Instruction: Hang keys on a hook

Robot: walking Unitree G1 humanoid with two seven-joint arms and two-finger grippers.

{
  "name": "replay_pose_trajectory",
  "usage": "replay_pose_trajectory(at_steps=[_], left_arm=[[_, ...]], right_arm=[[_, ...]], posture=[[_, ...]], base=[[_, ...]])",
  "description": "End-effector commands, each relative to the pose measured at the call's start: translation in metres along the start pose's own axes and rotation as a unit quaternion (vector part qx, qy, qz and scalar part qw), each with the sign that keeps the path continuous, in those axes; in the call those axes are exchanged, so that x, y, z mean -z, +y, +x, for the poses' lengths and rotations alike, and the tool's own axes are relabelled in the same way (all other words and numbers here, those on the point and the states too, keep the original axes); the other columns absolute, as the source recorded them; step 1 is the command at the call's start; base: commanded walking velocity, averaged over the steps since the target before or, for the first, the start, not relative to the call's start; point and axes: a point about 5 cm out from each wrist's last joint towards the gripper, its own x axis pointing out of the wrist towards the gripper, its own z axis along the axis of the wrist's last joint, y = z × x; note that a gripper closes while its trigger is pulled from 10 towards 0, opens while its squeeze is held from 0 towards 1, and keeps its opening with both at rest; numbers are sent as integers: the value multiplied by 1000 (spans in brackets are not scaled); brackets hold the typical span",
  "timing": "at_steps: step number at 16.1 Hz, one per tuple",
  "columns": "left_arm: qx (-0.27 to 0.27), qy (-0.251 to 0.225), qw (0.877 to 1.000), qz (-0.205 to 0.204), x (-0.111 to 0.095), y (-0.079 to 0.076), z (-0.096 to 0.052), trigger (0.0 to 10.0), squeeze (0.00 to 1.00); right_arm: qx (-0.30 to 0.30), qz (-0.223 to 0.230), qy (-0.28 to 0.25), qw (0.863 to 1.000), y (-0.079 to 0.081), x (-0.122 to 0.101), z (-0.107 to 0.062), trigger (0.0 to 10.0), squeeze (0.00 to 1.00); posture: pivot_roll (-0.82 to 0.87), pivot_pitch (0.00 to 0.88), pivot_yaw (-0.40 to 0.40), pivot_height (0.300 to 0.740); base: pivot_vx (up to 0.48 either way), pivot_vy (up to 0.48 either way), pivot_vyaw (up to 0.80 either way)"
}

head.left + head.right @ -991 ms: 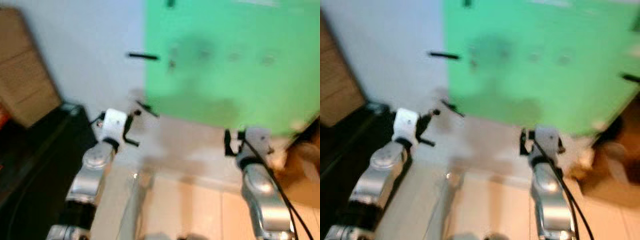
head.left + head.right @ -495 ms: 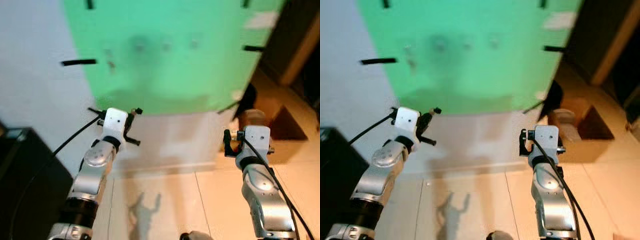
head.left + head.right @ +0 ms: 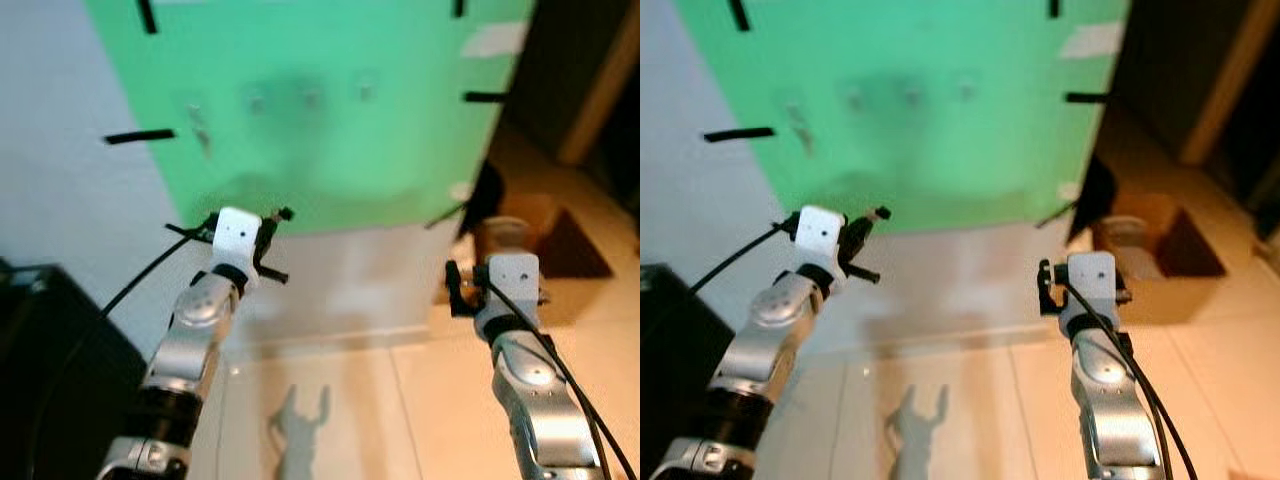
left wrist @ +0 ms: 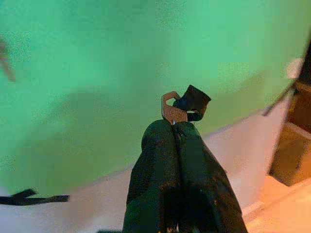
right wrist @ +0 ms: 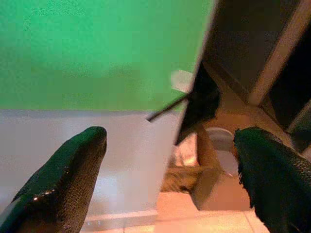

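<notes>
A green board [image 3: 330, 150] hangs on the white wall, with a row of small blurred hooks [image 3: 312, 97] across its upper part. My left gripper [image 3: 274, 222] is raised just below the board's lower edge, left of centre. In the left wrist view it [image 4: 173, 127] is shut on the keys [image 4: 174, 110]: a coppery key and a black fob stick out past the fingertips. My right gripper [image 5: 170, 160] is held lower, off the board's lower right corner [image 3: 457, 290], and is open with nothing between its fingers.
A black cabinet [image 3: 50, 350] stands against the wall at my left. An open cardboard box [image 3: 545, 235] with a pale container sits on the floor at the right, by a dark doorway [image 3: 590, 70]. Black tape strips [image 3: 138, 136] mark the board's edges. Tiled floor [image 3: 400, 420] lies below.
The camera has swung and steadied, so the board now sits more central and sharper. My left gripper with the keys stands slightly higher against the board's lower edge. The right arm has moved too.
</notes>
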Motion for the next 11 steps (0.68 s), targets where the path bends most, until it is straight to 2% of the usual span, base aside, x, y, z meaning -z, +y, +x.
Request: replay_pose_trajectory(at_steps=[1, 11], left_arm=[[-15, -7, 1000, 5, -4, 12, -1, 10000, 0], [-18, -8, 1000, 6, -5, 16, -3, 10000, 0]], right_arm=[[-14, 2, -13, 1000, 8, -4, 1, 10000, 0], [-29, -3, -16, 999, 11, -3, 2, 10000, 0]], posture=[[-101, 0, 61, 740], [-90, 0, 59, 740]], base=[[296, 0, 0], [299, 0, 0]])
